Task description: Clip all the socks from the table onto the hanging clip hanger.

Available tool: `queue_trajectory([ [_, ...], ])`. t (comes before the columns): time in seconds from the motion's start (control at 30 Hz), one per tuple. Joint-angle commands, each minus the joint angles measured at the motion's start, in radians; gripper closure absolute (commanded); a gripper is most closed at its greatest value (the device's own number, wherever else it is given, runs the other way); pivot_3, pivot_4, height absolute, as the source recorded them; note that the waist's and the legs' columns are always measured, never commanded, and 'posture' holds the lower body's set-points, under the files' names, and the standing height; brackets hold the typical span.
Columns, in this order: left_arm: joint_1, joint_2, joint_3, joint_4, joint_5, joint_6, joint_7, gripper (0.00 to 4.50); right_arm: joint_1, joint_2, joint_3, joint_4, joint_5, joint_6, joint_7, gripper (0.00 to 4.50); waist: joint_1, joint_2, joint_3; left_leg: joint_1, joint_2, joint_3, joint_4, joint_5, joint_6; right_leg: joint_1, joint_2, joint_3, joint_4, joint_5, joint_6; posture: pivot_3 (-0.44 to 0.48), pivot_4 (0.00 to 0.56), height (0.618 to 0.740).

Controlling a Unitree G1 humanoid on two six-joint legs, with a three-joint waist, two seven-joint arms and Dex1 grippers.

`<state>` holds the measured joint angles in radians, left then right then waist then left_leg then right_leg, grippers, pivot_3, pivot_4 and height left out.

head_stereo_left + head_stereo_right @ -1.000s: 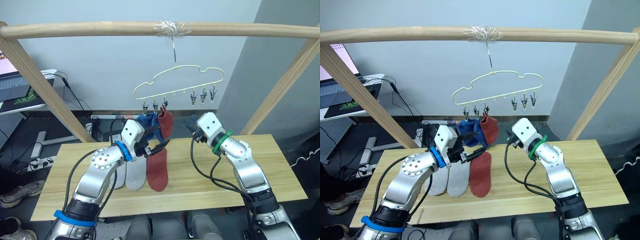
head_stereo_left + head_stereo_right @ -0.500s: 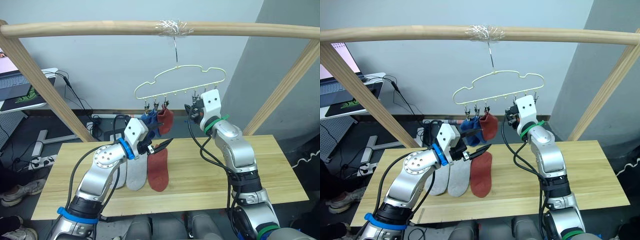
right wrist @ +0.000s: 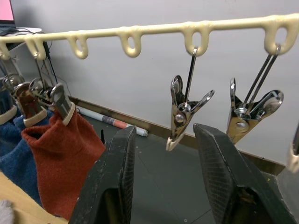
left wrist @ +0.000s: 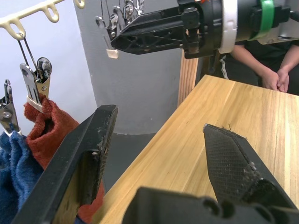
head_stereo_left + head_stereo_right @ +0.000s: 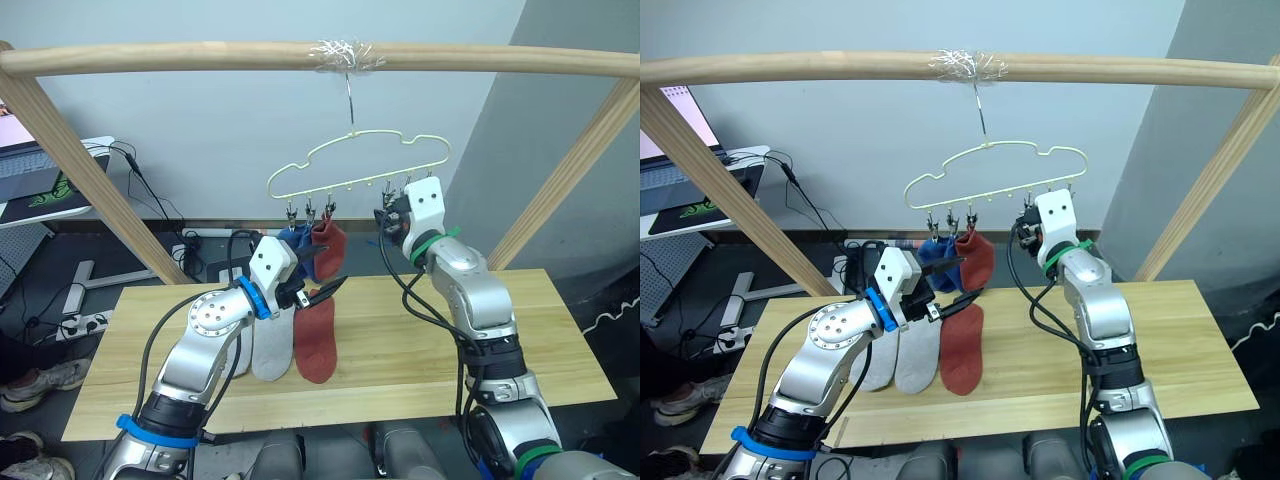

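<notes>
Hovering at clip hanger, R gripper jaws apart round empty clip; L gripper released.

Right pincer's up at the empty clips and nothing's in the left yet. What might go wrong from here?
1. The right pincer straddles a loose clip on the clip hanger; a nudge may swing it away.
2. The open left pincer sits close to the hung red sock and may snag it.

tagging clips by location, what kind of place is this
Probably a lab or office set up for laundry trials, not a home: a bare wooden frame holds the clip hanger over a plank table, with a laptop and loose cables behind.
</notes>
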<state>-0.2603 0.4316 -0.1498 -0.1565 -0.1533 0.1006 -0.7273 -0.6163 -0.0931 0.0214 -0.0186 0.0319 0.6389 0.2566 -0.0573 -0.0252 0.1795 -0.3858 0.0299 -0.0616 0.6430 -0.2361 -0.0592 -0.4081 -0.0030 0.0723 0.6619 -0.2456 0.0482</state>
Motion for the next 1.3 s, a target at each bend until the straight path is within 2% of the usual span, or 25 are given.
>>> queue_trajectory([
  [0.03,-0.015,-0.01,0.003,-0.031,0.003,-0.016,0.012,1.16,-0.046,0.005,-0.021,0.015,0.026,-0.015,-0.01,2.5,0.0,0.0,0.0,0.0,0.0,0.0,0.0,0.0,0.0,0.0,0.0,0.0,0.0,0.0,0.0,0.007,0.108,0.737],
  [0.47,-0.027,-0.03,0.01,-0.02,0.004,-0.014,0.036,1.16,-0.15,-0.01,-0.007,0.162,0.048,-0.101,0.019,2.5,0.0,0.0,0.0,-0.001,0.0,0.0,0.0,0.0,0.0,-0.001,0.0,0.0,0.0,0.0,0.0,0.015,0.102,0.737],
  [1.3,-0.03,-0.044,0.028,-0.029,-0.018,0.009,0.062,1.16,-0.192,-0.004,-0.019,0.28,0.084,-0.233,0.068,2.5,0.001,0.0,0.0,-0.001,0.0,0.0,0.0,0.0,0.0,-0.001,0.0,0.0,0.001,0.0,0.0,0.022,0.1,0.737],
])
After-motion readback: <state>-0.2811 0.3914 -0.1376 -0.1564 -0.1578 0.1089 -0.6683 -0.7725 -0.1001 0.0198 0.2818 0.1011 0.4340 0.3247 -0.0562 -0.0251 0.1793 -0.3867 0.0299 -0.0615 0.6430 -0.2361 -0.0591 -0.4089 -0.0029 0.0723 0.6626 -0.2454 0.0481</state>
